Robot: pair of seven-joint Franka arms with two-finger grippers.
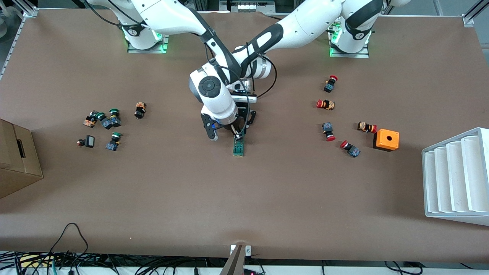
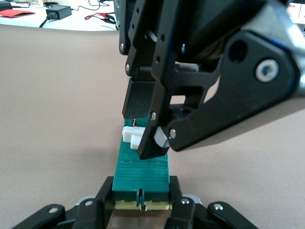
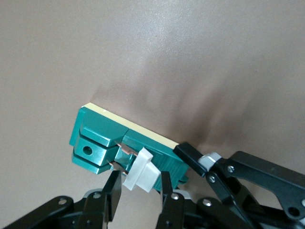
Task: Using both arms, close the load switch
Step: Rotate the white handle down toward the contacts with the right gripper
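The load switch (image 1: 238, 148), a dark-green block, lies at the table's middle under both hands. My left gripper (image 1: 244, 128) is shut on one end of it; in the left wrist view its fingers (image 2: 106, 195) clamp both sides of the block (image 2: 142, 169). My right gripper (image 1: 237, 136) is over the switch's white piece (image 3: 142, 171). In the right wrist view its fingers (image 3: 113, 191) stand open on either side of that piece, one touching it and the other a little apart. The right gripper (image 2: 147, 138) also shows in the left wrist view at the white piece (image 2: 129, 135).
Several red-capped push buttons (image 1: 326, 104) and an orange box with a hole (image 1: 386, 139) lie toward the left arm's end, beside a white ribbed rack (image 1: 454, 175). Green-capped buttons (image 1: 110, 122) and a cardboard box (image 1: 15, 160) are toward the right arm's end.
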